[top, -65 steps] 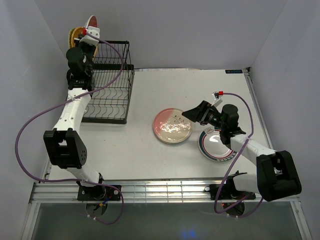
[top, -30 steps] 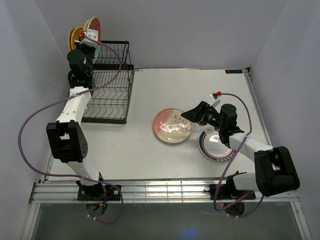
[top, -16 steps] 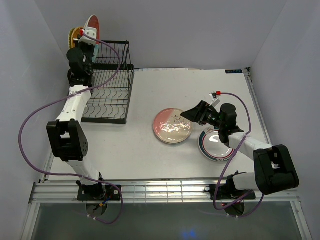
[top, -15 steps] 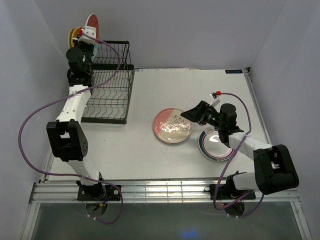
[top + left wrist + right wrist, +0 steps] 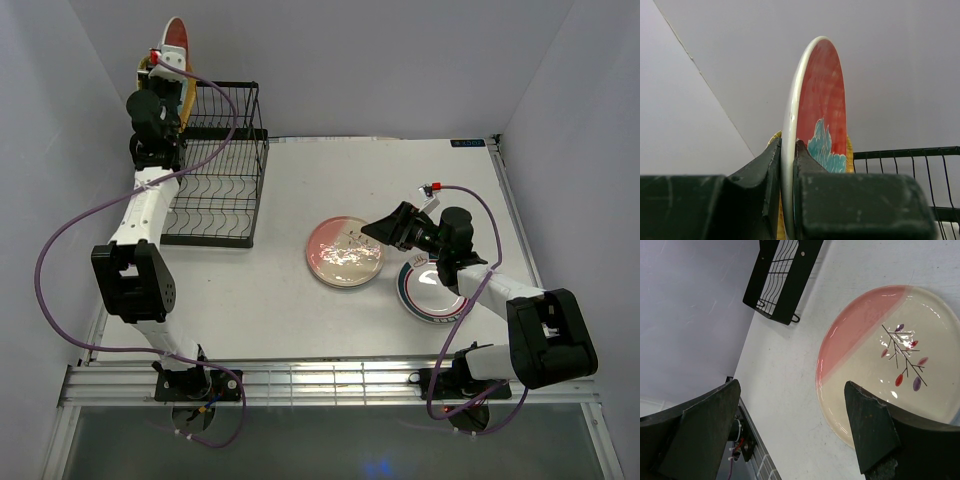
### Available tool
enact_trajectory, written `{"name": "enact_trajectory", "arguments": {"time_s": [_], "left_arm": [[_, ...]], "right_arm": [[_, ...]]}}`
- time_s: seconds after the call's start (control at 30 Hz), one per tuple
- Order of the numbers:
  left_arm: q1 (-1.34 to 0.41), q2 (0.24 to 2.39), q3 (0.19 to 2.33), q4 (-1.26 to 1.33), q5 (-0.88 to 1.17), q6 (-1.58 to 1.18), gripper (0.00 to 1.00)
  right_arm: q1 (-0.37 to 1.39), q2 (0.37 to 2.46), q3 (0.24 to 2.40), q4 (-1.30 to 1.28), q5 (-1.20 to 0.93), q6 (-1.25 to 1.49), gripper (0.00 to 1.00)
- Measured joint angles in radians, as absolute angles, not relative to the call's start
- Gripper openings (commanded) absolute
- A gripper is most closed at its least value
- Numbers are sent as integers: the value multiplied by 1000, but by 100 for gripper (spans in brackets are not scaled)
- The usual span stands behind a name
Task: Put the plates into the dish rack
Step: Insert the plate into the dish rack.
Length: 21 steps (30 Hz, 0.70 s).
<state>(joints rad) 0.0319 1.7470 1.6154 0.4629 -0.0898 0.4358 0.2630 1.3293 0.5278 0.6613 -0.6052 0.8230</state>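
Red plate [image 5: 176, 38] first: from overhead, my left gripper [image 5: 160, 62] holds it on edge above the far-left corner of the dish rack [image 5: 215, 190], upright, I judge, to drop into a slot. The left wrist view shows both fingers [image 5: 760, 175] clamped on its rim, a yellow plate [image 5: 849, 147] just behind. The right wrist view shows my right gripper [image 5: 791, 385] wide and empty at the rim of the pink-and-white plate [image 5: 890, 365], flat mid-table, likely next.

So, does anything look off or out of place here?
Nothing stands out. The red round plate is pinched upright in the left fingers by the black wire dish rack; the pink-and-white plate and ringed white plate lie flat.
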Motion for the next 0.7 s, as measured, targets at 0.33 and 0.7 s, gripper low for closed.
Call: {"name": "enact_trajectory", "arguments": {"time_s": [0.33, 0.7], "left_arm": [[44, 1747, 1538, 503, -56, 439, 0], [56, 1747, 1452, 585, 29, 444, 0]], "right_arm": [[263, 1334, 528, 663, -606, 824, 90], [263, 1343, 528, 673, -610, 830, 90]]}}
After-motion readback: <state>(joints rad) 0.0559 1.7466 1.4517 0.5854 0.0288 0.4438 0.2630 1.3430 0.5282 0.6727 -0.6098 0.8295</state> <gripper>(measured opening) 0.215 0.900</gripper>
